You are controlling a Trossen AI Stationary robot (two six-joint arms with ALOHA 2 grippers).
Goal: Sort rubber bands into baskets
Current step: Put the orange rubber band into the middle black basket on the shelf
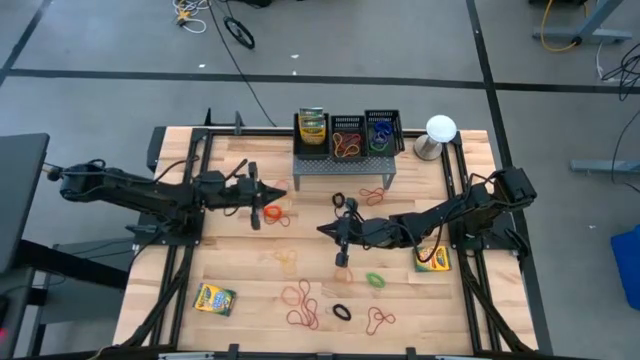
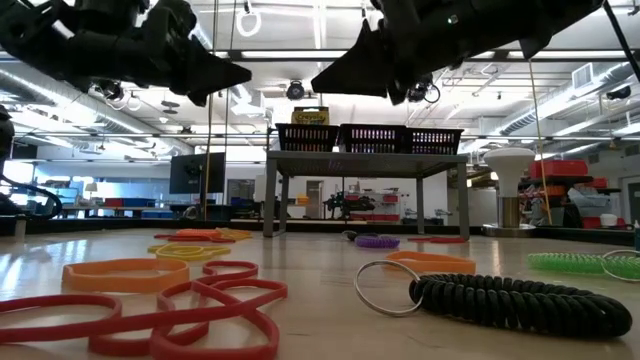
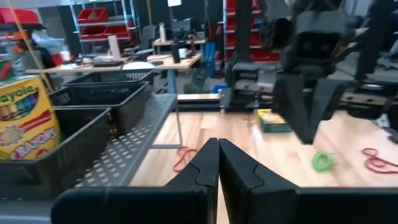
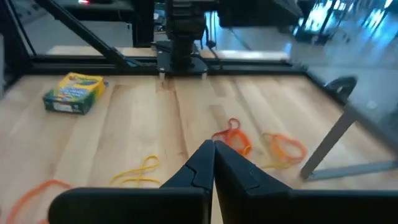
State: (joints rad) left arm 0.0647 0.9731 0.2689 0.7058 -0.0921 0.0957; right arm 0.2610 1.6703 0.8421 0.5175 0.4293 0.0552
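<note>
Both arms up over table middle. Left gripper point(image 3: 217, 163) pressed together, holds nothing. Right gripper point(image 4: 213, 163) pressed together, holds nothing. Bands point(image 1: 305, 305) lie across table point(image 1: 180, 320), many near front edge. Baskets point(image 1: 347, 135) on stand point(image 1: 340, 166) at back edge. Next, I think: spread fingers, go low, pinch one band only.

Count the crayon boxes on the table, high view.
3. One crayon box in the leftmost bin on the grey stand, one front left, one by the right arm. No others visible.

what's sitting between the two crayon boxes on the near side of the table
In the high view, between the left crayon box and right one: loose rubber bands and a green coil.
</note>
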